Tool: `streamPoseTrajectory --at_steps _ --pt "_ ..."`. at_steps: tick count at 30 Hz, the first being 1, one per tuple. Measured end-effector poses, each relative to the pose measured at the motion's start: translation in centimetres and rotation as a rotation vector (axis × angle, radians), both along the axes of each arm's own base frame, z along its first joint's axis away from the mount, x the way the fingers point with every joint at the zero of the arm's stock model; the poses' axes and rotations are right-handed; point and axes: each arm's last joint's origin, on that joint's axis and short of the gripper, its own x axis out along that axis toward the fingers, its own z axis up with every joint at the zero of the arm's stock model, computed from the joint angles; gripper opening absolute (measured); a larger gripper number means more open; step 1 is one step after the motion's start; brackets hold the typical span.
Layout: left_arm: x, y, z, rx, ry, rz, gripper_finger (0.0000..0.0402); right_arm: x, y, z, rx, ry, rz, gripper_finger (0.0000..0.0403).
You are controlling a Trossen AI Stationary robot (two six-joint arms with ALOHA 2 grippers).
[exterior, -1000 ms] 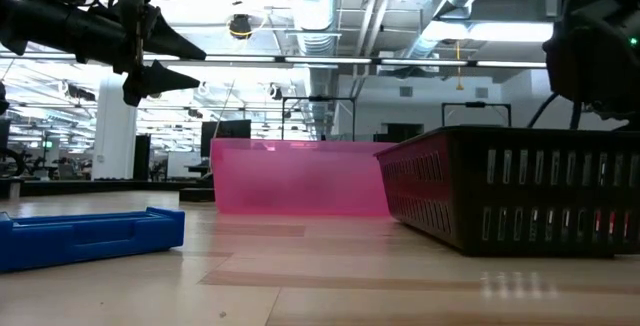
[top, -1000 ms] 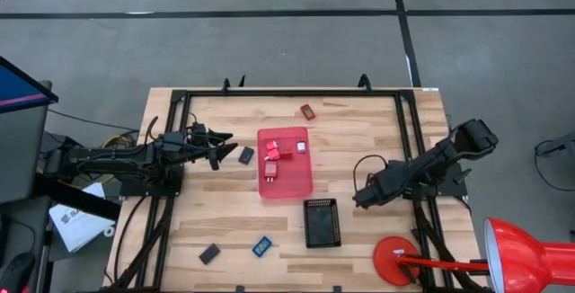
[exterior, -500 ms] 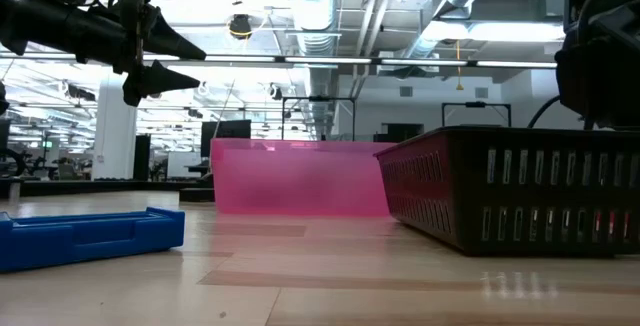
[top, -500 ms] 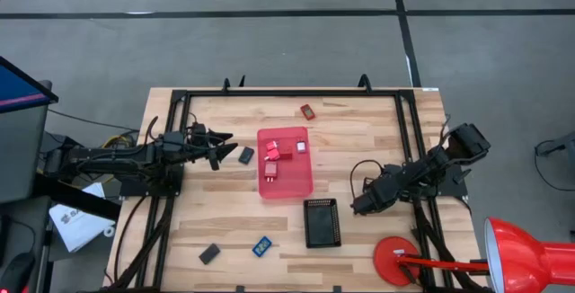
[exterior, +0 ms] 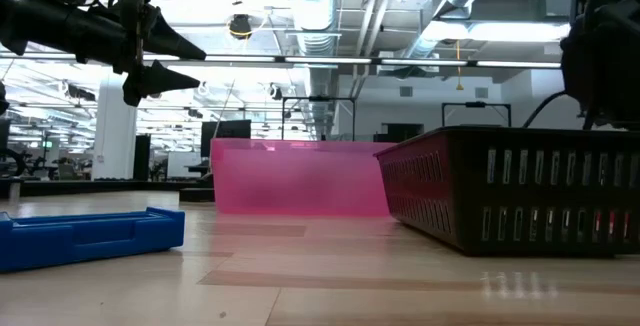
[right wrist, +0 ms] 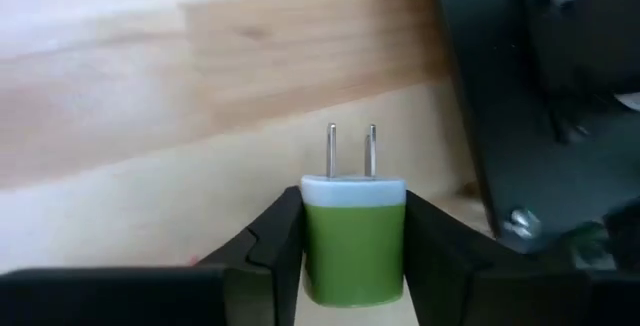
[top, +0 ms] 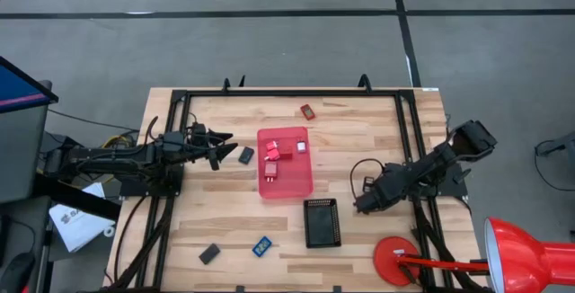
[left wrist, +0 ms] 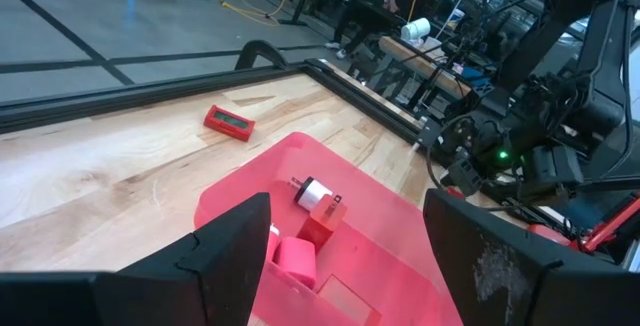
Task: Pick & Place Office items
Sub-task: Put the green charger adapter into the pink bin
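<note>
A green plug adapter (right wrist: 354,246) with a white top and two metal prongs sits between the fingers of my right gripper (top: 364,202), which is shut on it just right of the black grid tray (top: 322,223). In the high view the gripper hides the adapter. The pink-red tray (top: 296,183) holds several red pieces (top: 271,171) and a white one (left wrist: 314,194). Loose on the wood lie a red piece (top: 307,110), two black pieces (top: 245,155) (top: 209,253) and a blue one (top: 261,246). My left gripper (top: 218,152) hangs open above the table, left of the pink-red tray. My right gripper pinches the green adapter's two side faces (right wrist: 318,251) between its two fingers (right wrist: 272,241). The fingers slant steeply down from the table's right side and lie along the body. The prongs (right wrist: 350,151) point away from the gripper. I cannot tell whether the adapter rests on the wood.
A red desk lamp (top: 530,255) with a round base (top: 395,261) stands at the near right corner. A black metal frame (top: 287,93) runs round the tabletop. Wood shows between the trays and the near edge.
My right arm has shifted slightly in place beside the black tray, its wrist tipping a little. No loose piece has moved.
</note>
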Motion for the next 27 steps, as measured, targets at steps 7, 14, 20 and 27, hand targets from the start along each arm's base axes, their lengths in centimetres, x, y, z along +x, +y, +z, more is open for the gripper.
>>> streamPoseTrajectory --at_steps 7,14,20,27 --pt "0.0 0.0 0.0 0.0 0.0 0.0 0.026 0.6 -0.2 2.9 -0.047 -0.207 0.075 0.0144" --pt "0.0 0.0 0.0 0.0 0.0 0.0 0.026 3.2 -1.6 7.9 -0.242 -0.549 0.255 0.0124" --pt "0.0 0.0 0.0 0.0 0.0 0.0 0.026 6.9 -4.7 11.2 -0.331 -0.725 0.575 0.015" --pt "0.0 0.0 0.0 0.0 0.0 0.0 0.026 10.5 -10.4 12.1 -0.257 -0.884 0.89 0.0132"
